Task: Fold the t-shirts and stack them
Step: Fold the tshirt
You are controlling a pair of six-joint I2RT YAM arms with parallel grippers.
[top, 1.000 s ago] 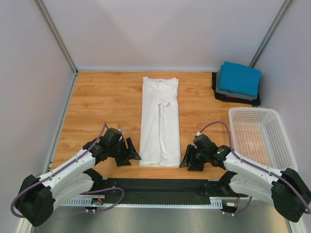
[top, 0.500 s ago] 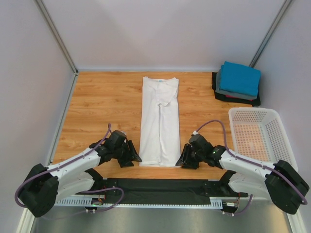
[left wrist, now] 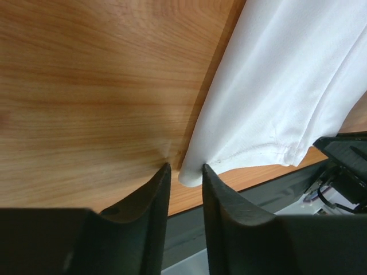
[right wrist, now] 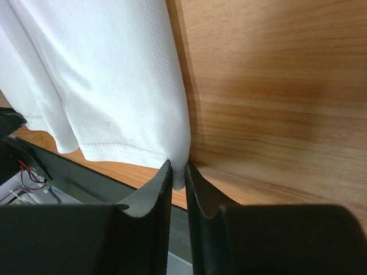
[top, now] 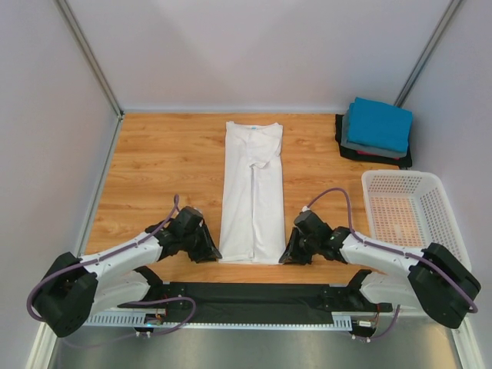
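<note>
Top external view: a long white t-shirt (top: 252, 192) lies flat down the middle of the desk (top: 169, 169). It is folded into a thin strip. Its neck end points to the far edge and its hem lies close to the near edge.
Left gripper (top: 207, 250): low on the desk at the left corner of the hem. From above, its tips can be seen.
Right gripper (top: 289, 254): low at the right corner of the hem. Its tips can be seen from above too.
Left wrist view: the two dark fingers (left wrist: 149, 200) stand a little apart, one on each side of the hem corner. A thin gap shows beside the cloth, so the cloth is not squeezed.
Right wrist view: the fingers (right wrist: 157, 189) are pressed tight on the other hem corner. The very tip of the corner is hidden between them.
Cut off: both wrist views show only the hem end of the shirt.
Pile: in the far right corner of the desk. A blue t-shirt (top: 380, 123) is on top. The grey t-shirt (top: 360, 144) and black t-shirt (top: 341, 129) under it show only their edges.
Basket (top: 403, 178): white with holes, at the right edge, nearer than the pile.
</note>
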